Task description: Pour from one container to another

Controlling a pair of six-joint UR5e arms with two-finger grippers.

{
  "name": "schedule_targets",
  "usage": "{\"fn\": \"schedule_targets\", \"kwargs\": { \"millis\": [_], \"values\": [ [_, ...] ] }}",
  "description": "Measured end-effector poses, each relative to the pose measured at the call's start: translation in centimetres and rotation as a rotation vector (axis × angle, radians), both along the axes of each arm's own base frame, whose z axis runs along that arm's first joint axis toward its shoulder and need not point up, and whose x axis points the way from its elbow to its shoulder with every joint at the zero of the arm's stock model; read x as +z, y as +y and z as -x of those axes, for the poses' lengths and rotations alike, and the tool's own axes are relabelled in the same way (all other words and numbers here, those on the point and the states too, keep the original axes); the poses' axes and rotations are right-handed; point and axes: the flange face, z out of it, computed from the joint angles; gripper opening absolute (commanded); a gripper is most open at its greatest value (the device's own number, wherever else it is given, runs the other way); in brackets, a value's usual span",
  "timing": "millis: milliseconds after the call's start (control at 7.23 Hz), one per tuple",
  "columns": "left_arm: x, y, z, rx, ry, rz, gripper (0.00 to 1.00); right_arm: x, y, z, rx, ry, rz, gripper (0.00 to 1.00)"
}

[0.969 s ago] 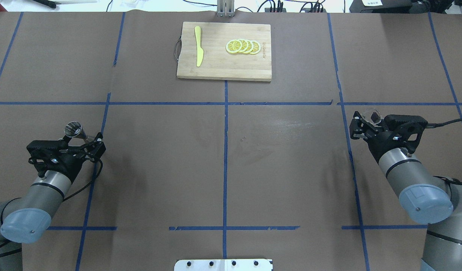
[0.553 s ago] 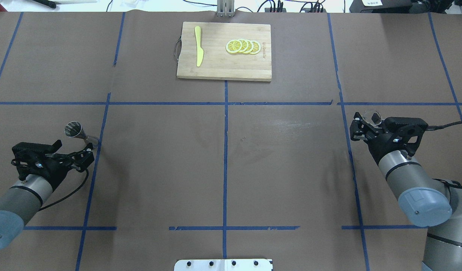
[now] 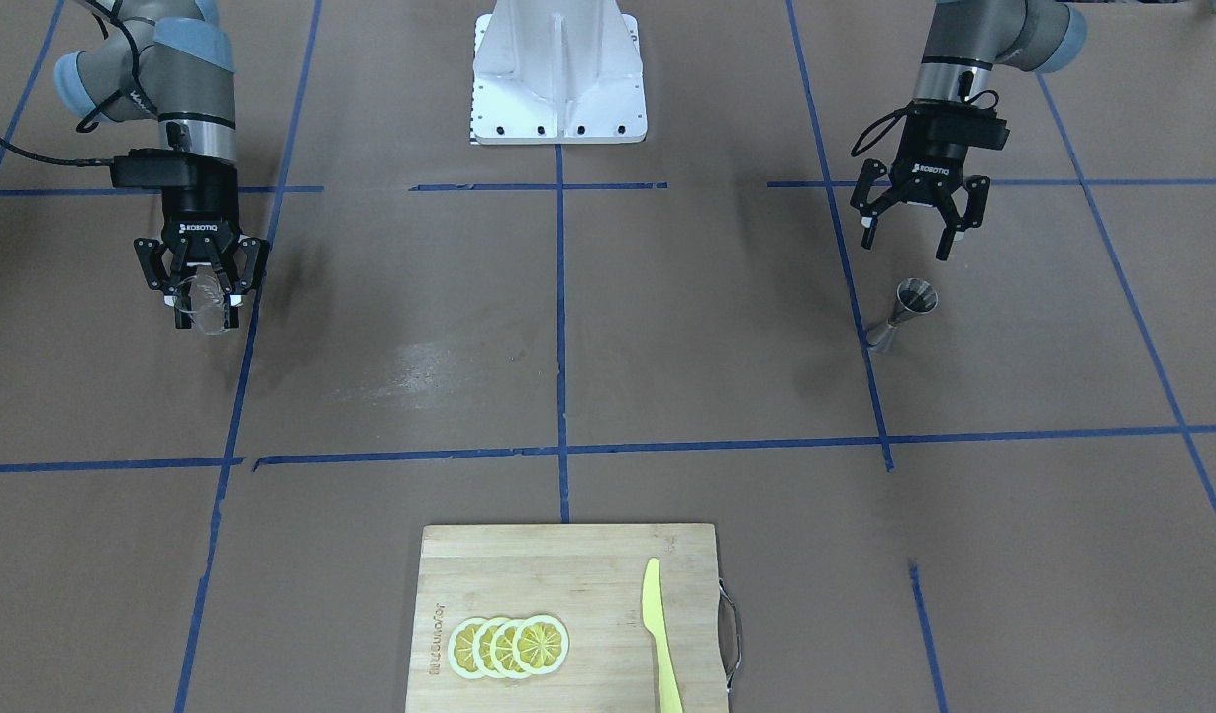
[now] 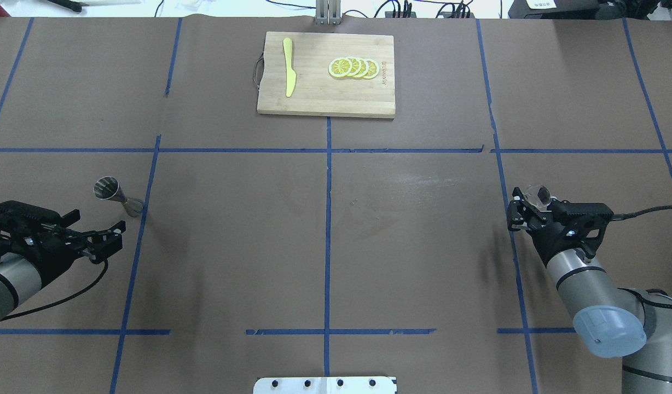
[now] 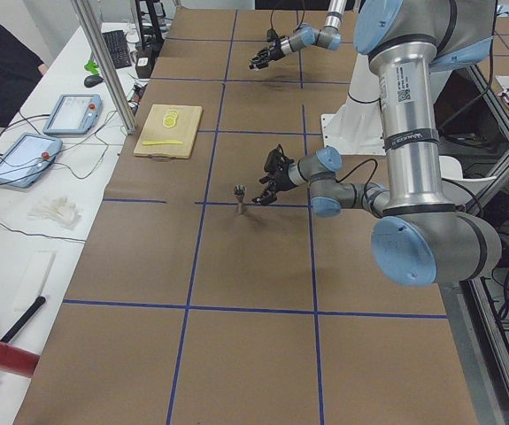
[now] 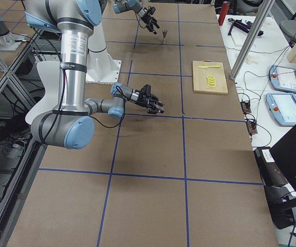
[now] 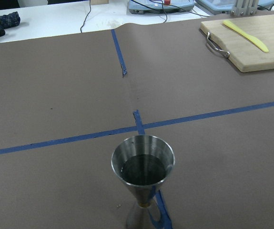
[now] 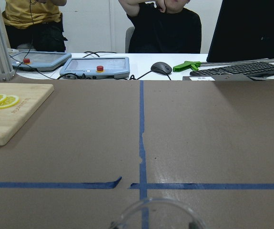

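Observation:
A steel jigger (image 4: 110, 190) stands upright on the brown table, on its own. My left gripper (image 4: 98, 227) is open and hangs a little behind the jigger on the robot's side, also seen in the front view (image 3: 906, 246). Across the table my right gripper (image 3: 206, 315) is shut on a clear glass (image 3: 208, 293), held just above the paper. The overhead view shows that glass (image 4: 536, 192) at the gripper's (image 4: 525, 208) far side. Only the glass's rim (image 8: 156, 212) shows in the right wrist view.
A wooden cutting board (image 4: 319, 101) lies at the far middle, carrying lemon slices (image 4: 353, 67) and a yellow knife (image 4: 288, 68). The robot's white base plate (image 4: 325, 384) is at the near edge. People sit behind the table's far side (image 8: 163, 28).
My left gripper has pulled back from the jigger toward the robot, leaving it standing. My right gripper, still holding the glass, has also drawn back toward the robot.

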Motion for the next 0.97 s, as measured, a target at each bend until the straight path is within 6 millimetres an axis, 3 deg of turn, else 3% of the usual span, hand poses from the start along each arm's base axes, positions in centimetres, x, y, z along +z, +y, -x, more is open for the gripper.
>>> {"fn": "schedule_targets", "kwargs": {
  "millis": [277,415,692,830,969],
  "values": [
    [-0.7,-0.4,1.0,0.026,0.000,-0.001,1.00,2.3,0.8,0.7,-0.016,-0.004,-0.005,0.01],
    [-0.8,-0.5,1.1,0.029,0.002,0.000,1.00,2.6,1.0,0.9,-0.023,-0.005,-0.006,0.13],
    [-0.8,-0.6,1.3,0.029,0.003,0.000,1.00,2.9,1.3,1.2,-0.033,0.001,-0.006,0.20],
    [-0.9,-0.7,1.4,0.026,0.003,0.000,1.00,3.1,1.4,1.3,-0.037,0.007,-0.006,0.35],
    [-0.8,-0.7,1.5,0.024,0.003,0.000,1.00,3.3,1.4,1.4,-0.039,0.013,-0.006,0.37]
  ]
}}
